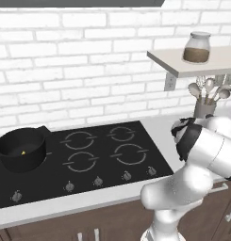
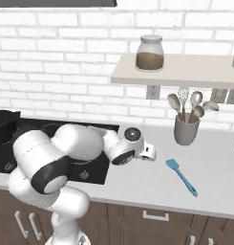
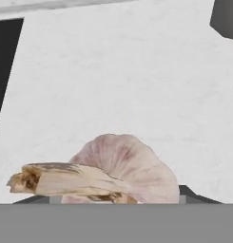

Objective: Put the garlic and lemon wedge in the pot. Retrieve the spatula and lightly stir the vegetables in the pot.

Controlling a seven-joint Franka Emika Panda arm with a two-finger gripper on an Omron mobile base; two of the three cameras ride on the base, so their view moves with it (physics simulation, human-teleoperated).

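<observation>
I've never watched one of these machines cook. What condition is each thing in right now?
garlic: close up between the end effector tips, apparently held above the counter.
pot: upright on the stove's left side, uncovered.
lemon wedge: a small yellow piece inside the pot.
spatula: lying flat on the counter, untouched.
jar: upright on the shelf, lidded.
utensil holder: standing, spoons and a whisk in it.
</observation>
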